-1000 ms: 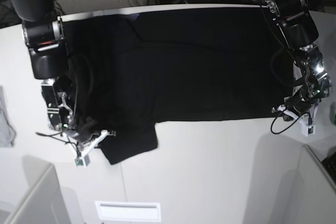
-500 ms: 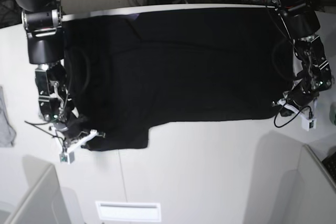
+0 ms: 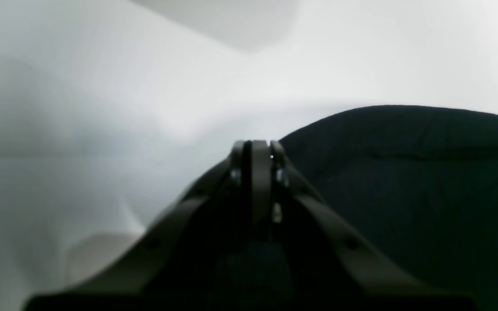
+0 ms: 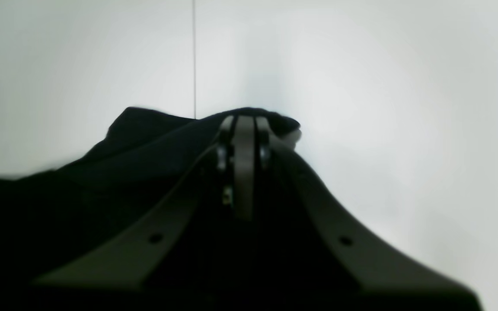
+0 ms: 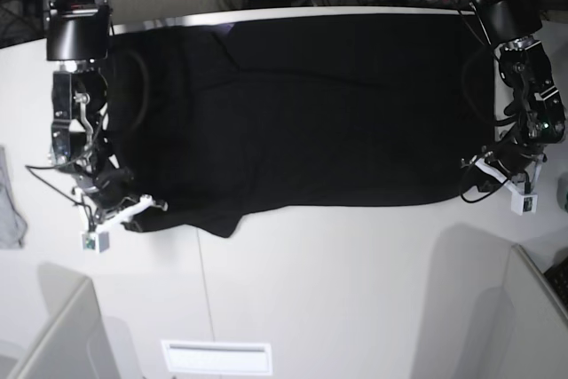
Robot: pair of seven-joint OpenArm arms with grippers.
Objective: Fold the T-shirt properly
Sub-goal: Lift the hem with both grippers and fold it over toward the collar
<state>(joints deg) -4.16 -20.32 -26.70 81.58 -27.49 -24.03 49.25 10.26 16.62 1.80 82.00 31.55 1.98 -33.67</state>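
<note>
- White tabletop (image 5: 337,290) fills the near half of the base view, bare but for a pale slot at 6 o'clock and a grey cloth (image 5: 9,210) at 9 o'clock.
- Next out, the T-shirt (image 5: 311,104) lies spread plain-side up, its near hem running from 8 to 4 o'clock and its far edge at the table's back rim.
- At 8 o'clock the right gripper (image 5: 120,210) is clenched on the shirt's near corner; its wrist view shows black cloth bunched round the closed tips (image 4: 244,125).
- At 4 o'clock the left gripper (image 5: 493,175) sits at the other near corner, jaws pressed together (image 3: 255,149); cloth lies just beside them toward 9 o'clock, but whether any is pinched cannot be told.
- Judged step: tensioning the near hem before the first fold.
- Next move likely calls for both arms lifting evenly and carrying the hem toward 12 o'clock, keeping it taut.
</note>
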